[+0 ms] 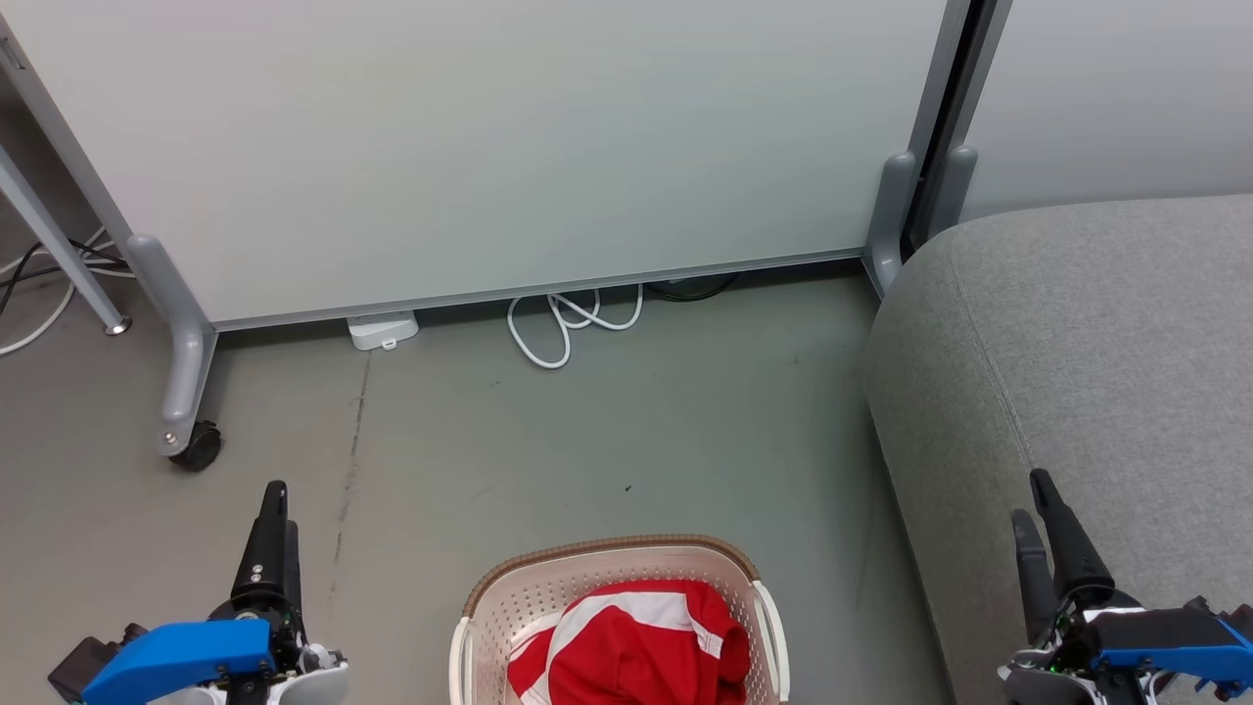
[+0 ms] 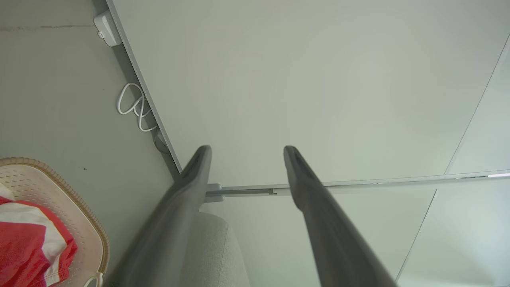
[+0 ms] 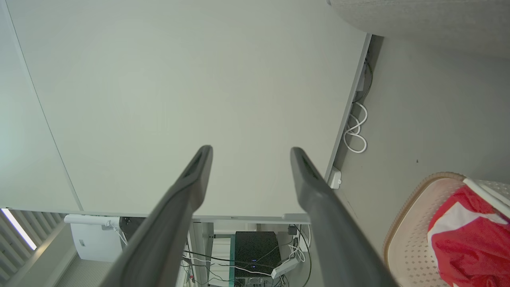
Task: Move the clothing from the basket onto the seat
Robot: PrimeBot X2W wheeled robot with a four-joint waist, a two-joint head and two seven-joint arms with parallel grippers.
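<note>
Clothing: the soft bright-red fabric clothing with broad white panels point(image 1: 636, 641) is heaped inside the basket. It cannot be told whether the heap is 1 garment or 2.
Basket: the small cream-white perforated plastic basket with a brown woven-look rim point(image 1: 607, 546) is set on the grey floor point(image 1: 587, 441) between the 2 arms, near the seat but apart from it.
Seat: no red fabric is seen on the visible part of the large light-grey upholstered seat cushion point(image 1: 1096, 343).
Left gripper: the left gripper point(image 2: 246, 153) is held above the floor, left of the basket. Its 2 long dark fingers are spread wide and nothing is gripped.
Right gripper: the right gripper point(image 3: 251, 153) is held right of the basket, by the seat's near part. Its fingers are spread wide and nothing is gripped.
Done: nothing is judged to be moved yet.
Left: all the clothing is to be grasped, lifted out and laid on the seat.
</note>
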